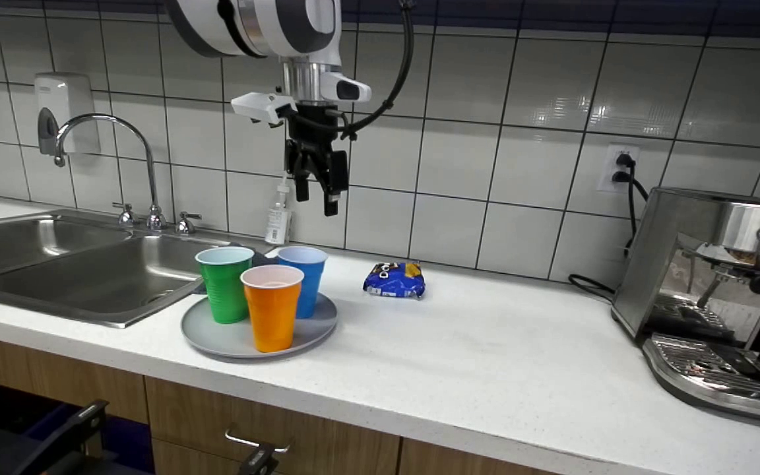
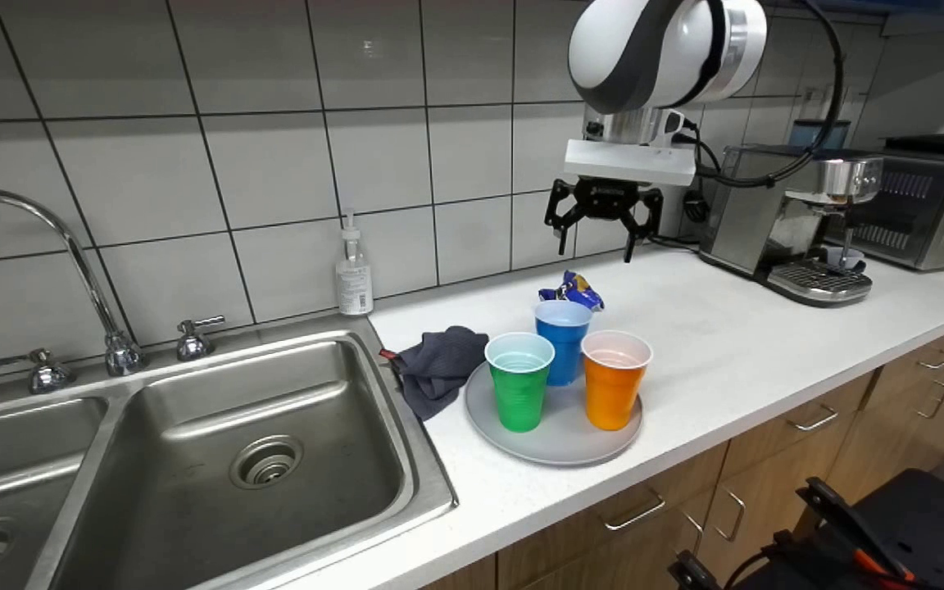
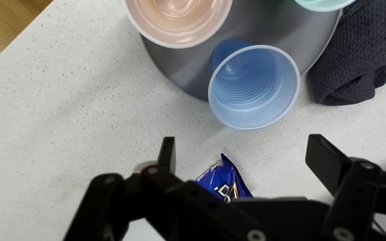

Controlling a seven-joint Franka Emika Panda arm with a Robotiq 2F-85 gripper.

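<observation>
Packet [image 1: 393,282], blue, on counter [image 1: 518,356], well below claw [image 2: 595,252], fingers [image 3: 325,160] spread apart

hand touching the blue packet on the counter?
Apart. In an exterior view, the open hand hangs above the blue packet, with tiled wall plainly showing between them.

Soft shadows, faint glare on tiles [image 1: 545,105]

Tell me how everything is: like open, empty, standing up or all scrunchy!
Gripper: open, holding nothing
Blue packet: rumpled, can't tell if sealed
Blue cup: upright, empty
Orange cup: upright, empty
Green cup: upright, contents unclear
Gray plate: flat, under the cups
Dark cloth: bunched up
Faucet: no water running
Pump bottle: upright
</observation>
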